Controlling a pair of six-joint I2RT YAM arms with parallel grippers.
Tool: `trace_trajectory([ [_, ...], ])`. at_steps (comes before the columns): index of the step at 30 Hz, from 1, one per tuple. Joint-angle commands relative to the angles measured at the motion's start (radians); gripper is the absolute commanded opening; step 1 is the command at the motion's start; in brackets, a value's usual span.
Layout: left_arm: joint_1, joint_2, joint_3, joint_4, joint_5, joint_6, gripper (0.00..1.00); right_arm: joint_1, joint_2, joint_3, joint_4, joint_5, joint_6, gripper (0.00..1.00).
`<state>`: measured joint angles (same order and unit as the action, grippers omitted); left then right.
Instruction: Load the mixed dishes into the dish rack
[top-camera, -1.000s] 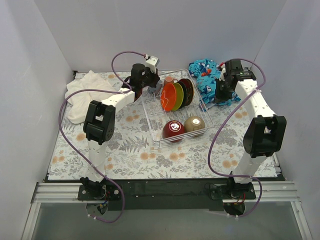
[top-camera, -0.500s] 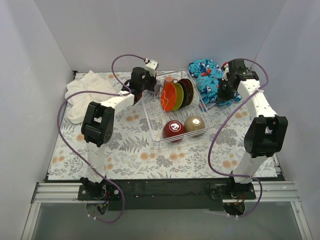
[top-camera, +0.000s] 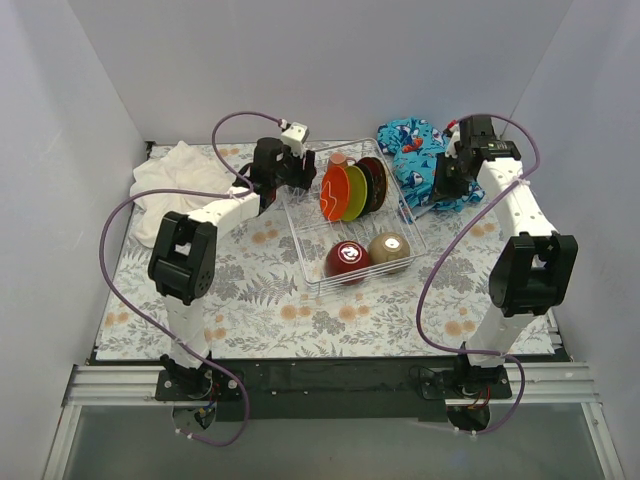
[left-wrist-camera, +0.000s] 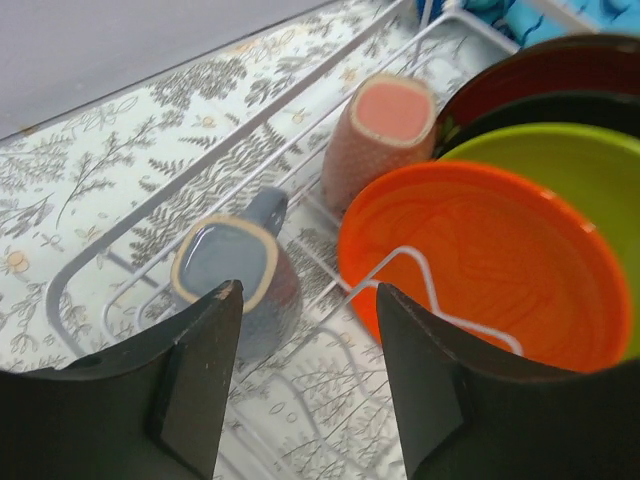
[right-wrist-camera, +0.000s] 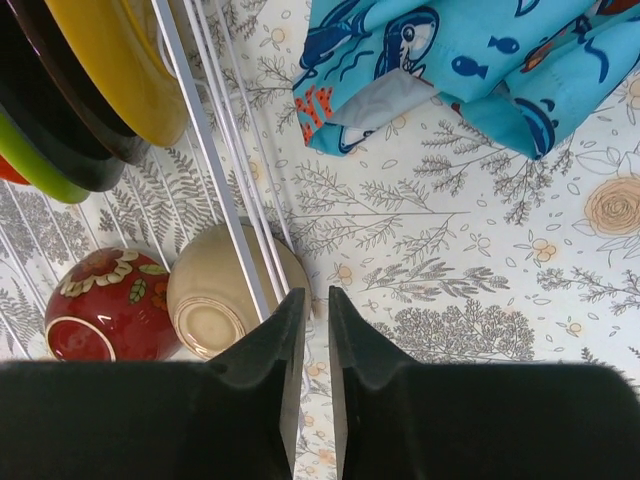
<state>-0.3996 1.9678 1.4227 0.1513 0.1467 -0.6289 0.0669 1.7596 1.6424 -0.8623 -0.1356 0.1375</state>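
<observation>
Grey-and-white fern-print cloth with orange flowers covers the counter (top-camera: 250, 290). Plain pale walls (top-camera: 90, 100) close it in on three sides, and a metal rail (top-camera: 330, 385) runs along the near edge. We see the thin white wire dish rack (top-camera: 365, 287) at centre, sitting flat. Standing on edge in its prongs are a round orange plate (top-camera: 333, 192), a lime plate (top-camera: 356, 192), dark plates (top-camera: 372, 183) and a yellow plate (right-wrist-camera: 110, 60). A red patterned bowl (top-camera: 346, 260) and a beige bowl (top-camera: 389, 251) lie side by side at the rack's near end. A pink mug (left-wrist-camera: 385, 125) and a grey mug (left-wrist-camera: 235, 275) are at the far-left end.

The left arm (top-camera: 225, 205) is over that corner, jaws wide and empty above the grey mug. The right arm (top-camera: 515, 210) is just outside the rack's right side. Its jaws are nearly together with a thin slit and nothing between them.

A blue shark-print cloth (top-camera: 415, 150) is bunched far right, and a crumpled white towel (top-camera: 165, 190) far left.
</observation>
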Motion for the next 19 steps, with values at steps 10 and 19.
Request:
trace_trajectory([
  [10, -0.001, -0.392, 0.005, -0.025, -0.016, -0.026, 0.78, -0.096, -0.037, 0.117, -0.007, -0.067, 0.109, 0.83],
  [19, 0.140, -0.702, -0.278, -0.206, -0.055, 0.074, 0.98, -0.125, -0.086, 0.099, -0.006, -0.072, 0.120, 0.98],
])
